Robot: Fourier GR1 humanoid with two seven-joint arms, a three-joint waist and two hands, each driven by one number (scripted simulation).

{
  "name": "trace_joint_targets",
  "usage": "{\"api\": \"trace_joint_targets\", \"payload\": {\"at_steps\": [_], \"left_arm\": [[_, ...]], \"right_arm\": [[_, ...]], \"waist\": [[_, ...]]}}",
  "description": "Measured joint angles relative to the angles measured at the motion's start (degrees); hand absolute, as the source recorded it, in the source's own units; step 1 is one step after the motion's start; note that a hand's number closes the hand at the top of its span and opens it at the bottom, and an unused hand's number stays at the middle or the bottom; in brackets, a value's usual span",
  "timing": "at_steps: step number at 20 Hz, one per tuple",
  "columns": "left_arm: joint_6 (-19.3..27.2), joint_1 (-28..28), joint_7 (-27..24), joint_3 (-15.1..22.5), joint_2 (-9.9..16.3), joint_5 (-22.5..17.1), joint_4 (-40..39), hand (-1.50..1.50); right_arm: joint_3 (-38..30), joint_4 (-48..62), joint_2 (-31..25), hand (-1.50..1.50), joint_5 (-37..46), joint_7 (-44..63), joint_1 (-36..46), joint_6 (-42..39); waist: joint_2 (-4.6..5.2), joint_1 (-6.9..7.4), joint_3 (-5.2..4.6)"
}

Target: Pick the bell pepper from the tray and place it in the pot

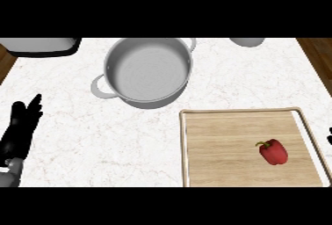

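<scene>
Left robot hand [20, 127]: we see it at the view's left edge, fingers straight and pointing up, resting over the desk and holding nothing.
Right robot hand [330, 136]: we catch only a dark sliver at the right edge, just beside the tray; we cannot tell whether it is apart or together.
Desk [97, 132]: white marbled top with faint veins; brown wood shows past its left and right edges.
Tray [220, 145]: light wood with a raised pale rim, at the lower right.
Bell pepper [273, 152]: red, glossy, with a green stem; we find it lying on the tray's right part.
Pot [148, 70]: grey metal with two side handles, well apart from the pepper, up and left of the tray.
Far edge: a grey and black appliance [39, 46] at the left, a pale round vessel [247, 41] at the right.
</scene>
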State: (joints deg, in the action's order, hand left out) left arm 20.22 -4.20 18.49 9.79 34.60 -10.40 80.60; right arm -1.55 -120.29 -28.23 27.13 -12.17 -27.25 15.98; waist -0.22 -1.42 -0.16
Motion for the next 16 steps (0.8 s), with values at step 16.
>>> {"api": "trace_joint_targets", "payload": {"at_steps": [16], "left_arm": [[-1.04, -1.55, 0.29, -0.39, -2.86, 3.15, -0.98, 0.0]], "right_arm": [[7.07, -12.51, -9.22, -1.5, 9.16, 34.31, -2.44, -25.63]], "waist": [[0.27, 1.25, 0.06]]}}
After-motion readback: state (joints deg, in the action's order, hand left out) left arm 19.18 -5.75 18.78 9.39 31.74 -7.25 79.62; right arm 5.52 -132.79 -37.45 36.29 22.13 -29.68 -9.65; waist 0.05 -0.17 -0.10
